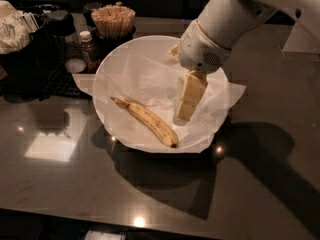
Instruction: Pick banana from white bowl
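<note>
The white bowl [145,39] fills the frame's centre, the gripper [184,115], open or closed I cannot tell, hangs over its right half, and the banana [148,120] lies inside just left of it, stretched from upper left to lower right.

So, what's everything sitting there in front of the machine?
banana: one, yellow with brown speckles, lying in the bowl
white bowl: one, white, middle of the counter
paper liner: one, translucent white, crinkled inside the bowl, overhanging its rim
wooden sticks: one cupful, tan, behind the bowl
small bottle: one, dark with white cap, beside the sticks
counter: one, dark glossy, under everything
arm: one, white, upper right
gripper: one, pale yellow, pointing down inside the bowl, right of the banana
</note>
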Robot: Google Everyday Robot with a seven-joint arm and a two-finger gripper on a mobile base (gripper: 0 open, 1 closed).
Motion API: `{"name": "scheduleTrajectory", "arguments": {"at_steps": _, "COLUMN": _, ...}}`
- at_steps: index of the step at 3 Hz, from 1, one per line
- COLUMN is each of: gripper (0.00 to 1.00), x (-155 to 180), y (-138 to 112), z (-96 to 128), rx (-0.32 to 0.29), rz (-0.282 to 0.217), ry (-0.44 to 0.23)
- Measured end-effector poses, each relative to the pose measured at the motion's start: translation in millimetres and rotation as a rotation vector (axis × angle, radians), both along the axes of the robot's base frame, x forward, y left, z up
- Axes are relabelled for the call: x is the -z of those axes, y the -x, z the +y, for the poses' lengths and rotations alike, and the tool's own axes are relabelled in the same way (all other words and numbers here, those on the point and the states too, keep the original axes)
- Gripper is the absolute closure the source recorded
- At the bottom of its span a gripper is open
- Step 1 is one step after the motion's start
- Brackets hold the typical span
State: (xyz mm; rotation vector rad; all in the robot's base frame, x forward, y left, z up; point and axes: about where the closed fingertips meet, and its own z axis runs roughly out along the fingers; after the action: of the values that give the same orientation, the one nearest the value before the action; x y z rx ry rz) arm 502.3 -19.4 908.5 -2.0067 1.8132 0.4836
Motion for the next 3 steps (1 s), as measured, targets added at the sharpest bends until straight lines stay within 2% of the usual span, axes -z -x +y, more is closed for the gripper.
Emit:
{"name": "scheduleTrajectory", "arguments": {"at_steps": 1, "gripper": 0.16, "x": 0.1, "y": 0.5, "z": 0.0, "rx": 0.000, "rz": 0.002, "ry": 0.001}}
{"name": "scheduleTrajectory", "arguments": {"at_steps": 2, "gripper": 0.17, "x": 0.8, "y": -2.0, "z": 2.8, "rx": 0.008, "rz": 0.003, "ry": -0.009}}
{"name": "scheduleTrajectory", "arguments": {"at_steps": 3, "gripper": 0.17, "x": 5.6, "y": -12.9, "z": 10.7, "rx": 0.051, "rz": 0.017, "ry": -0.031}}
